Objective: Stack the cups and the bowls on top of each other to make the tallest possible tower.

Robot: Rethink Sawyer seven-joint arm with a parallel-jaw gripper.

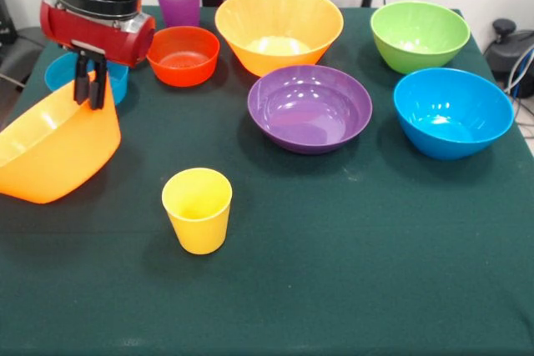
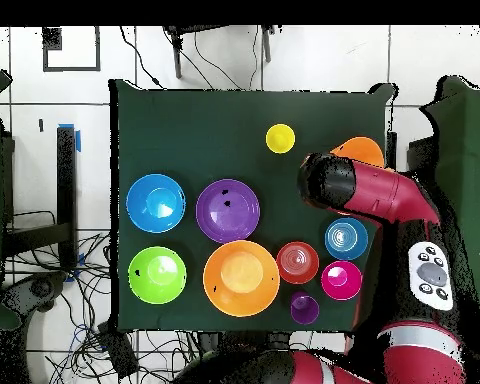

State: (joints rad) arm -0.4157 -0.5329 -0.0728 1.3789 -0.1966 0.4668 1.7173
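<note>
Tilted orange bowl (image 1: 54,152): I see it at the far left of the front view, tipped up at the table's corner edge, its far rim raised. My worry is that it slides or drops off the table if the hold gives.
Gripper (image 1: 90,82): I read its two dark fingers as closed on that bowl's rim, pinching the thin wall. A grip on one edge of a wide, glossy bowl looks weak to me; the bowl could swing or slip out when lifted.
Small blue bowl (image 1: 61,72): it sits just behind the gripper, mostly hidden by it. Any swing of the held bowl could knock it.
Yellow cup (image 1: 198,209): it stands upright and alone near the front, apart from the tilted bowl. No tower exists yet, I judge.
Red-orange bowl (image 1: 183,55) and purple cup (image 1: 178,2): close to the arm's body; I could brush them when moving.
Second orange bowl (image 1: 279,27), purple bowl (image 1: 309,107): both upright, mid-table, near each other.
Green bowl (image 1: 420,34), blue bowl (image 1: 452,112): at the right, well clear of the arm.
Pink bowl (image 2: 341,280): I find it only from overhead, beside the arm.
</note>
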